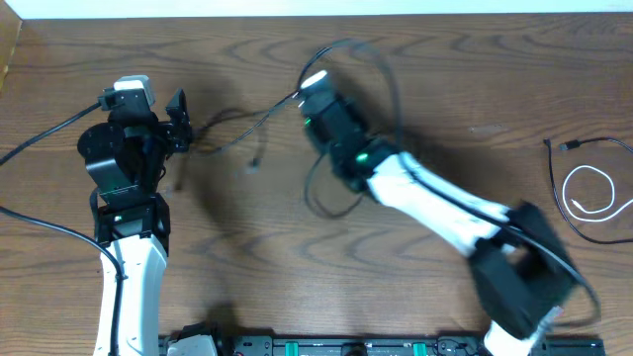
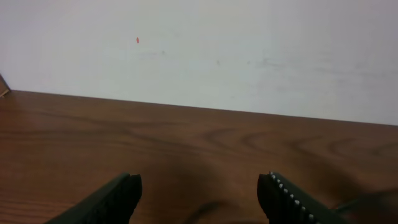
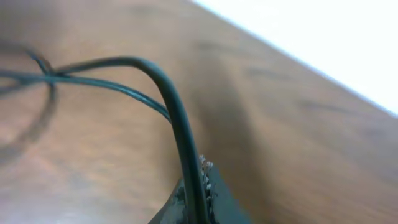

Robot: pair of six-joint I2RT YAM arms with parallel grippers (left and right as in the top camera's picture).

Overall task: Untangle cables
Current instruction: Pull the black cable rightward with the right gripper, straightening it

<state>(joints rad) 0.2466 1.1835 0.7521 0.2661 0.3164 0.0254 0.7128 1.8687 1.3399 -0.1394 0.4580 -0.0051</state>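
Overhead, the tangled black cables point(image 1: 242, 124) sprawl across the wooden table point(image 1: 465, 79), one strand clenched in the right gripper point(image 1: 314, 83), the left gripper point(image 1: 179, 121) spread wide beside them, the white cable point(image 1: 591, 188) coiled near the right edge.

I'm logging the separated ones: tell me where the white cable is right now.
In the overhead view, the white cable lies looped at the far right side of the table, just below a thin black cable with a small plug.

White arms point(image 1: 134, 287), black joints point(image 1: 114, 163), studded fingers point(image 2: 291, 200)
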